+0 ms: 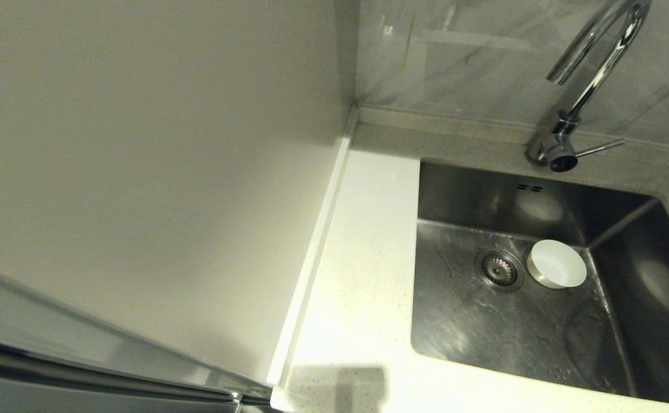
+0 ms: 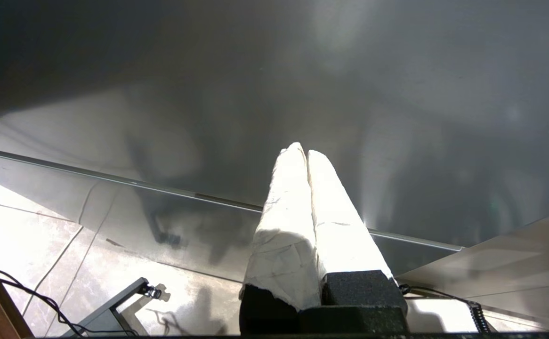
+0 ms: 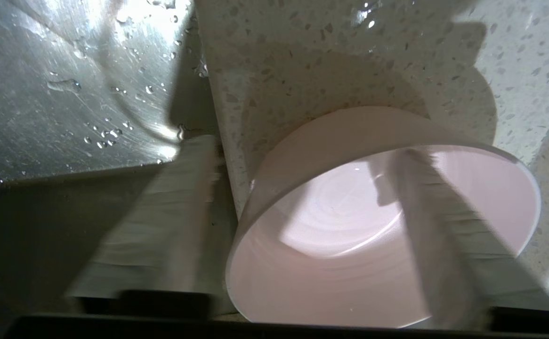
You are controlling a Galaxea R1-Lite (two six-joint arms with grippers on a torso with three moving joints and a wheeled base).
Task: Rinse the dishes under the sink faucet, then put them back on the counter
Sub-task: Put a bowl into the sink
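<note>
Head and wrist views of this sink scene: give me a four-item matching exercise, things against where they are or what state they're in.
Things:
1. white bowl
2. pink bowl
3. left end effector
4. faucet

Places or states:
A. shut, away from the sink
B. on the speckled counter, one finger inside its rim
C. behind the sink, no water running
D. beside the drain

Pairs: 1-D, 2-B, 3-A, 4-C

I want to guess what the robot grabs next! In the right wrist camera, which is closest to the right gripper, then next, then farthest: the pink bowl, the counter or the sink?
1. pink bowl: its wall sits between the open fingers of the right gripper.
2. counter: just under the bowl.
3. sink: past the counter's edge, beside the outer finger.
</note>
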